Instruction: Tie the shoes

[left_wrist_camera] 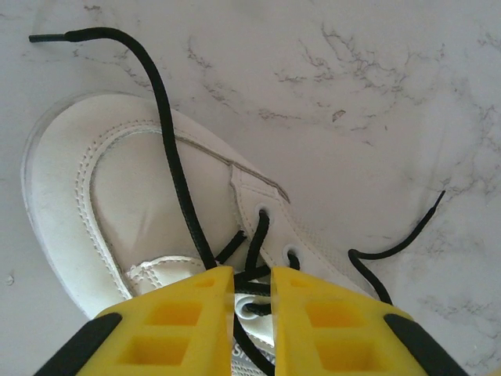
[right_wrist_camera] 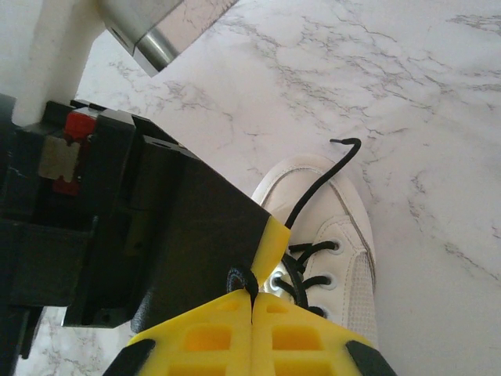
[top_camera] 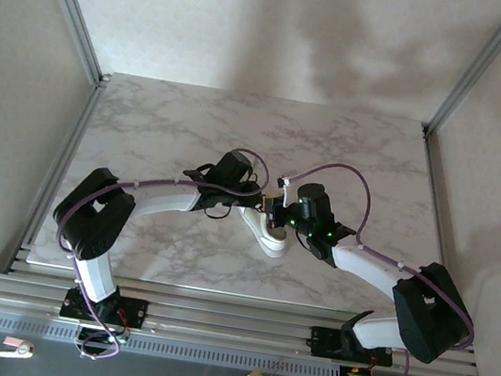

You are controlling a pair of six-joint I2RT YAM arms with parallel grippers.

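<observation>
The white shoe (top_camera: 271,239) lies on the marble table between both arms. In the left wrist view the shoe (left_wrist_camera: 117,196) points up-left, and one black lace (left_wrist_camera: 168,133) runs over its toe to the tabletop. My left gripper (left_wrist_camera: 252,274) hovers over the eyelets, its yellow fingers a narrow gap apart with crossed lace strands in the gap, not squeezed. My right gripper (right_wrist_camera: 252,296) is shut, pinching a small loop of black lace at its tips, beside the shoe (right_wrist_camera: 352,235). The left gripper's yellow finger (right_wrist_camera: 270,239) sits right against it.
The two grippers (top_camera: 262,205) crowd together over the shoe. A loose lace end (left_wrist_camera: 407,235) curls on the marble right of the shoe. Metal frame rails (top_camera: 229,323) run along the near edge, with posts and pale walls on both sides.
</observation>
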